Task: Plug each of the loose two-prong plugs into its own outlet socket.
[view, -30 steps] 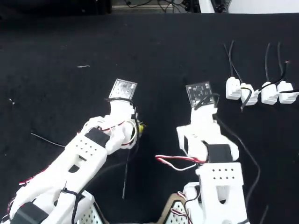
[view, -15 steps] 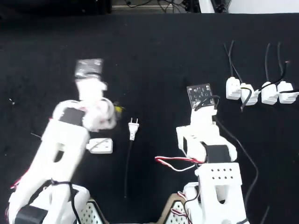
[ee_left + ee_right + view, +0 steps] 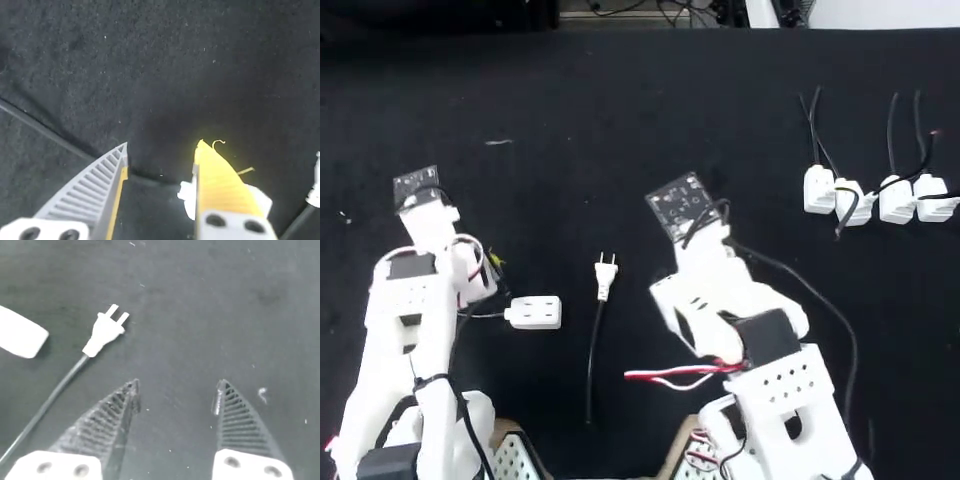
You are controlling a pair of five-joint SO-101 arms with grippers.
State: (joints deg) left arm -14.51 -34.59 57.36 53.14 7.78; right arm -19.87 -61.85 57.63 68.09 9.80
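The black cloth-covered desk (image 3: 620, 120) has one loose white two-prong plug (image 3: 605, 272) lying flat on it between the two arms. Its prongs point away from the arm bases, and its thin black cord (image 3: 592, 350) trails back toward the near edge. A small white rectangular outlet socket block (image 3: 535, 312) lies near the plug, on the side of the left arm. The two are apart, not touching.

The left tool (image 3: 162, 147) hangs over bare cloth by the left side of the desk. Its two fingers are spread well apart, one ribbed grey and one faced in yellow, and nothing is held between them. A thin black wire (image 3: 40, 130) crosses the cloth beneath it.

The right tool (image 3: 177, 385) is partly open and also empty, with its dark ribbed fingers over bare cloth. From its wrist view, the plug (image 3: 107, 330) lies near, ahead of one fingertip and clear of it. The socket block (image 3: 20, 332) is farther out on the same side.

At the far right of the desk, four more white outlet blocks (image 3: 875, 198) sit in a close row, well apart from both arms. Black cords (image 3: 817, 125) run from them toward the back edge.
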